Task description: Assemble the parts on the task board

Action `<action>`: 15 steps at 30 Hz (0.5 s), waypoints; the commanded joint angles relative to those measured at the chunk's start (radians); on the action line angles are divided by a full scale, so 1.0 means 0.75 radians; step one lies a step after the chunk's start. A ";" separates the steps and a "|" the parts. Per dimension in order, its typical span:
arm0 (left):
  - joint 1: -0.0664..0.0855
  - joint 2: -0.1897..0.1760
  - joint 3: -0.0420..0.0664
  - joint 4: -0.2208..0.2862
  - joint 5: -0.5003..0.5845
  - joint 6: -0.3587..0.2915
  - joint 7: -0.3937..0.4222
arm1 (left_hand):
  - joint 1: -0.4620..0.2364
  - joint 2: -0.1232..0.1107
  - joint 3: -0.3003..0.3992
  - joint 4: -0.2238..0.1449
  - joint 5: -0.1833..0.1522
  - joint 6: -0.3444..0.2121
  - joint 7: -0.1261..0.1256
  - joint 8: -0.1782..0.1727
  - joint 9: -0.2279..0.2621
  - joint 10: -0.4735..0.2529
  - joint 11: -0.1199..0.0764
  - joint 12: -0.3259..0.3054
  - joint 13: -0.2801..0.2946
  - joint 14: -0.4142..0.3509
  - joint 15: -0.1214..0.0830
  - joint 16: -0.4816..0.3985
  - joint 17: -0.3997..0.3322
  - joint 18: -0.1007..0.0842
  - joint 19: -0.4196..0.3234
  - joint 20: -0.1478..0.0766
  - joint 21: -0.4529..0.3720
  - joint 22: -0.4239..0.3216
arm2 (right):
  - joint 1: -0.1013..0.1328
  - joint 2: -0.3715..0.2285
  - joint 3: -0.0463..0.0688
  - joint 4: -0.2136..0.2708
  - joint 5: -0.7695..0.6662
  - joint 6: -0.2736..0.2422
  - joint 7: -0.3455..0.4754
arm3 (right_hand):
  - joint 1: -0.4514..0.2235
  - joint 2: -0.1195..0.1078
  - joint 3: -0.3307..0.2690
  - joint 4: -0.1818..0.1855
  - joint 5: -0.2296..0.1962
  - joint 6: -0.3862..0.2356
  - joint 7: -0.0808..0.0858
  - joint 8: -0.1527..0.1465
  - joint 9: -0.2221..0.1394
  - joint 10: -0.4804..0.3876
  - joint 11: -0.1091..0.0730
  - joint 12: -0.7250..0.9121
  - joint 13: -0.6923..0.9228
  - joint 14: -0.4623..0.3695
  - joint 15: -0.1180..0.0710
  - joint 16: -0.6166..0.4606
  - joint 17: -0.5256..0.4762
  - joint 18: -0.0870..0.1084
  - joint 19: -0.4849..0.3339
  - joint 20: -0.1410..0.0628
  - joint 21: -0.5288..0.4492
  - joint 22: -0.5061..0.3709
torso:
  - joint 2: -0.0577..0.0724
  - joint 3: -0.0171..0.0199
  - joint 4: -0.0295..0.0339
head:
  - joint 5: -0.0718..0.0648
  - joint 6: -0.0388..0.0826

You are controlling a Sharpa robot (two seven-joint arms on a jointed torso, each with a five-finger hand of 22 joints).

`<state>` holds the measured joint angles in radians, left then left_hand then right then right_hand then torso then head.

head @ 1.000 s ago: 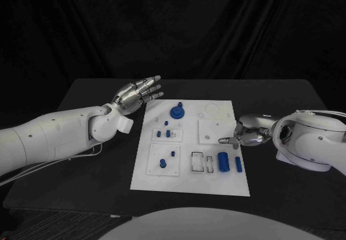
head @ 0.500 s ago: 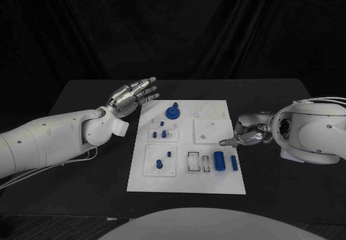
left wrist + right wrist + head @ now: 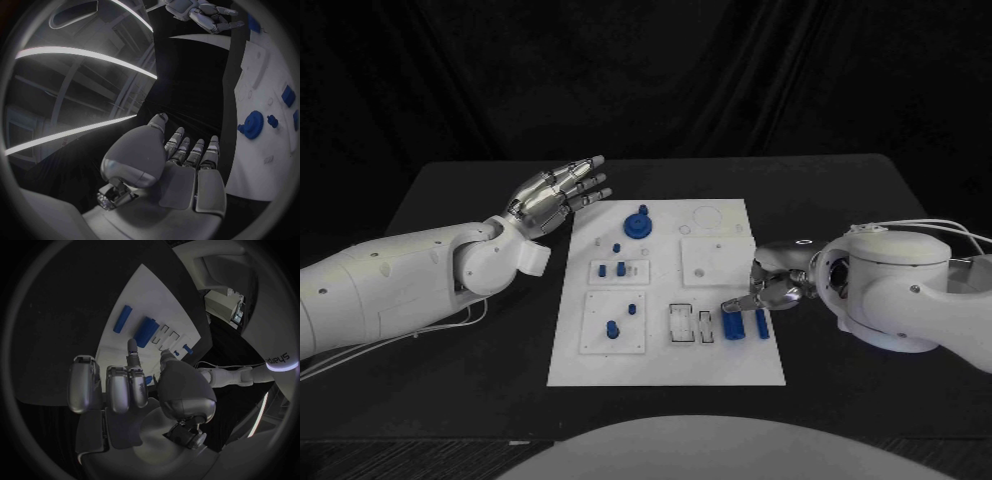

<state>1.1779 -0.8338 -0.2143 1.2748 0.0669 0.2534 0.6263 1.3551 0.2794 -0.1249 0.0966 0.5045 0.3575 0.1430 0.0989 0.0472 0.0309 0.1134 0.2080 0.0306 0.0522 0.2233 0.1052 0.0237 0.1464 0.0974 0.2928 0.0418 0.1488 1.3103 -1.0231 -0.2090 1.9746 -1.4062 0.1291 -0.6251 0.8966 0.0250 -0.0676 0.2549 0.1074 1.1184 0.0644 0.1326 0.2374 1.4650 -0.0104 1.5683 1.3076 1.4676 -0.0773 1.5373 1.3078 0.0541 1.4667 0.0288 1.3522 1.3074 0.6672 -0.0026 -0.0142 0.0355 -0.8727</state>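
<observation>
Above the black tabletop (image 3: 473,350), the left robot hand (image 3: 557,193) hovers spread and empty beside the white task board (image 3: 661,360) holding blue parts (image 3: 734,326), while the right robot hand (image 3: 769,293), holding nothing, reaches over its edge.

Right hand (image 3: 773,288): fingers plainly visible in the head view — they do not touch the board.
Task board (image 3: 262,125): cut off at the circle's rim in the left wrist view.
Small parts (image 3: 613,270): small, but the blue pegs can be made out.
</observation>
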 commanded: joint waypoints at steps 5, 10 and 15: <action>0.000 -0.006 0.001 0.003 0.008 -0.002 0.016 | -0.005 -0.009 0.008 -0.001 0.005 0.010 0.001 0.006 0.001 0.002 0.008 0.008 0.002 0.007 0.001 0.009 0.002 -0.023 0.012 0.001 0.009 0.000 | -0.047 0.025 0.000 -0.009 -0.239 -0.099 -0.029 | 0.003 0.008 -0.009 0.001 -0.019 0.033 -0.009 0.015 0.016 0.141 -0.006 0.003 0.351 0.118 -0.007 -0.002 0.243 -0.011 0.048 -0.002 0.012 0.272 | -0.001 -0.0047 -0.0079 | 0.002 0.000; 0.000 -0.007 0.001 0.002 0.008 0.000 0.016 | -0.007 -0.010 0.008 -0.001 0.006 0.011 0.002 0.007 0.001 0.002 0.008 0.007 0.002 0.008 0.002 0.010 0.002 -0.024 0.013 0.001 0.009 0.000 | -0.069 0.047 0.000 -0.019 -0.317 -0.103 -0.029 | -0.010 0.002 -0.022 0.015 -0.054 0.065 -0.019 0.031 0.041 0.141 -0.014 0.003 0.351 0.119 -0.017 0.000 0.246 -0.010 0.047 -0.010 0.012 0.271 | -0.001 -0.0047 -0.0070 | 0.004 0.000; 0.000 -0.006 0.001 0.001 0.008 0.003 0.016 | -0.007 -0.010 0.008 -0.001 0.006 0.011 0.002 0.007 0.001 0.002 0.008 0.007 0.002 0.008 0.002 0.010 0.002 -0.024 0.013 0.001 0.009 0.000 | -0.092 0.070 0.000 -0.037 -0.352 -0.100 -0.029 | -0.015 -0.003 -0.028 0.025 -0.064 0.085 -0.027 0.044 0.060 0.141 -0.021 0.003 0.351 0.118 -0.023 -0.002 0.240 -0.009 0.044 -0.015 0.008 0.269 | -0.001 -0.0053 -0.0070 | 0.009 0.000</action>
<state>1.1779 -0.8393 -0.2141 1.2747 0.0671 0.2530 0.6261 1.3551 0.2794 -0.1250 0.0966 0.5045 0.3575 0.1430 0.0988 0.0470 0.0307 0.1132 0.2080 0.0304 0.0523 0.2233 0.1091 0.0236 0.1464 0.0974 0.2928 0.0418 0.1486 1.2459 -0.9719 -0.2092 1.9494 -1.6074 0.0733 -0.6289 0.8962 0.0247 -0.0843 0.2716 0.0640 1.1773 0.0447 0.1618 0.2820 1.4651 -0.0180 1.5683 1.3074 1.4650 -0.0875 1.5373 1.3077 0.0543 1.4638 0.0245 1.3585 1.3074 0.6666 -0.0060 -0.0195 0.0405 -0.8727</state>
